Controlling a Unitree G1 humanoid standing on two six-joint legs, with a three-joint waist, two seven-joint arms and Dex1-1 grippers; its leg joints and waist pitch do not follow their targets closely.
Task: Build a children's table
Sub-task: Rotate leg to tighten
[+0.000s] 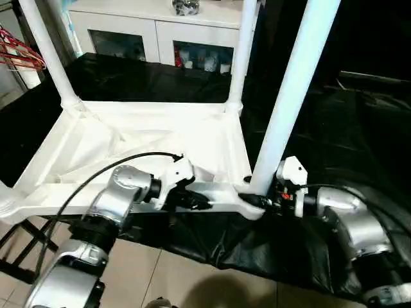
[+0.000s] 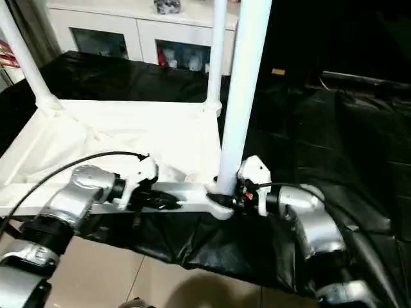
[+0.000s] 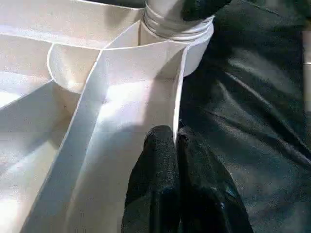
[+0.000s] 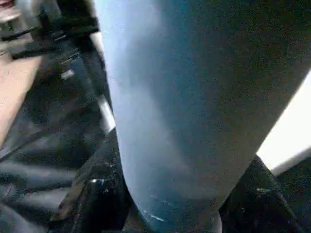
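— Where is the children's table top (image 1: 160, 138)?
— Upside down on the black-covered work table (image 1: 347, 141), legs upright. The left gripper (image 3: 176, 141) pinches its near rim wall, fingers almost together
— And the right gripper (image 1: 257, 201)?
— Clamped round the base of the near-right leg (image 1: 292, 83) at its corner socket

— The upturned white plastic table top (image 1: 154, 138) looks smooth, with a soft sheen along its ribs. The long white plastic tube leg (image 1: 292, 90)?

— Equally smooth, faintly glossy. The black cover of the work table (image 1: 350, 138) is a wrinkled, shiny sheet.

— The silver forearms (image 1: 119, 192) look like brushed metal; the black fingers (image 3: 167, 179) are matt, slightly grainy.
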